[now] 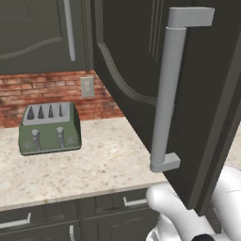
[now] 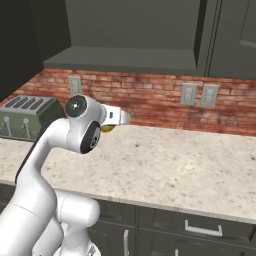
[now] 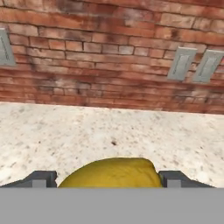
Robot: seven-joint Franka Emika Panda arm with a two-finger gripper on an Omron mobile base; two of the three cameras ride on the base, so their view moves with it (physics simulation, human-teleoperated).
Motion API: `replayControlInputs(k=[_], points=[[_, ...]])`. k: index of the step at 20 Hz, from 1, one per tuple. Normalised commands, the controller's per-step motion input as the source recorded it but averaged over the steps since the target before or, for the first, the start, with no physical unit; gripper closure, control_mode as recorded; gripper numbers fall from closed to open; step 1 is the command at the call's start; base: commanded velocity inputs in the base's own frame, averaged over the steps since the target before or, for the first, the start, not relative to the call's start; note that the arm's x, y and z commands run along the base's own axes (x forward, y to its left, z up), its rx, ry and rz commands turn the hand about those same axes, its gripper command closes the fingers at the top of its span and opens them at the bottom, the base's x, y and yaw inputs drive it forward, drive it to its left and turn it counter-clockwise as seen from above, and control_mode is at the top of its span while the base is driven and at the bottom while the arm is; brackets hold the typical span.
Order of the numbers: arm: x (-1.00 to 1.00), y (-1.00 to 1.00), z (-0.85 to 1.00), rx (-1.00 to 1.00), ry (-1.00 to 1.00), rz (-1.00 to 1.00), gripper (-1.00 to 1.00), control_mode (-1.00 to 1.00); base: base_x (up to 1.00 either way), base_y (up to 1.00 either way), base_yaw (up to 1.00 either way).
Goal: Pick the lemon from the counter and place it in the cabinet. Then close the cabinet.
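**Lemon in the grip, up off the stone**

Here's the hand [image 3: 108, 178] in its own camera view, and the yellow lemon [image 3: 110, 173] sits right between the two dark fingertips [image 3: 40, 178], one tip tight against each side. The fingers are spread just as wide as the fruit and pinch it.

Over to the right base view: the hand [image 2: 120, 117] juts out level from the white arm, above the beige speckled counter [image 2: 175, 165]. A sliver of lemon [image 2: 107, 128] peeks out beneath it, clear of the counter. Brick wall [image 2: 150, 100] behind, green toaster [image 2: 25, 117] off to the side.

In the left base view, the dark cabinet [image 1: 141, 61] door hangs wide open, its long grey bar handle [image 1: 167, 94] running down the front.
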Motion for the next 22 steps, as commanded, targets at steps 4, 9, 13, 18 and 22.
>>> replayControlInputs(k=[4, 9, 13, 18, 22], points=[[0.00, -0.19, 1.00, 0.00, -0.31, -0.08, 1.00, -1.00, 0.00, 0.00, 0.00], [0.00, -0.19, 1.00, 0.00, -0.32, -0.07, 1.00, -1.00, 0.00, 0.00, 0.00], [0.00, -0.20, 1.00, 0.00, -0.25, -0.08, 1.00, -1.00, 0.00, 0.00, 0.00], [0.01, -0.19, 1.00, 0.02, -0.12, -0.07, 1.00, -1.00, 0.00, 0.00, 0.00], [0.43, -0.19, 0.62, 0.07, 0.02, -0.04, 1.00, -1.00, 0.00, 0.00, 0.00]])
